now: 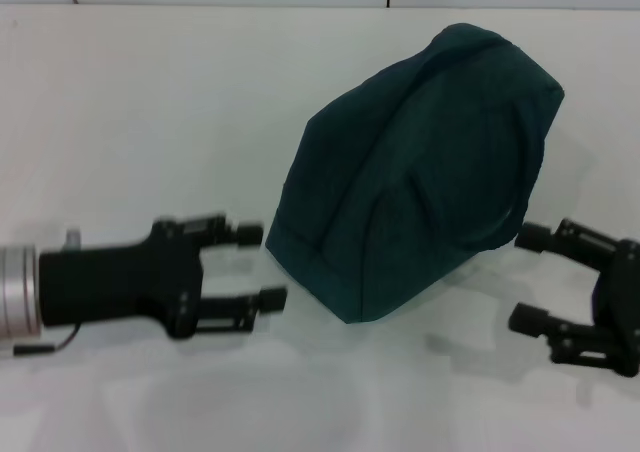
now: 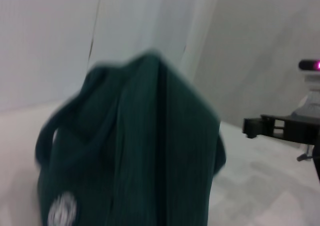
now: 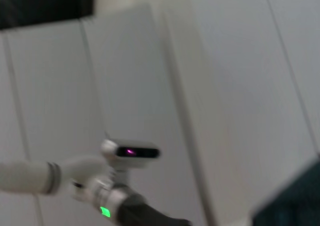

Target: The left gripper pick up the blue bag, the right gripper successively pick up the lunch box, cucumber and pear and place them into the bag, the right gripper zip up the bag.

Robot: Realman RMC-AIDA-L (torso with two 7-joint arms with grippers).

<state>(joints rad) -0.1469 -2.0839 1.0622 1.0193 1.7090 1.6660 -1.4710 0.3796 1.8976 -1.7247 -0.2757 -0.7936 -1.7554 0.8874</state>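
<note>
The blue bag (image 1: 420, 167) lies slumped on the white table, its opening not visible. In the left wrist view the blue bag (image 2: 135, 151) fills the lower left and middle of the frame, with a white round logo (image 2: 62, 209) low on it. My left gripper (image 1: 262, 266) stands open just left of the bag's near corner, holding nothing. On the bag's other side my right gripper (image 1: 526, 278) is also open and holds nothing. A corner of the blue bag (image 3: 295, 201) shows in the right wrist view. The lunch box, cucumber and pear are out of view.
The white table (image 1: 150, 102) stretches bare to the left of and behind the bag. A pale wall runs along the far edge. Part of the right gripper (image 2: 280, 127) shows beyond the bag in the left wrist view.
</note>
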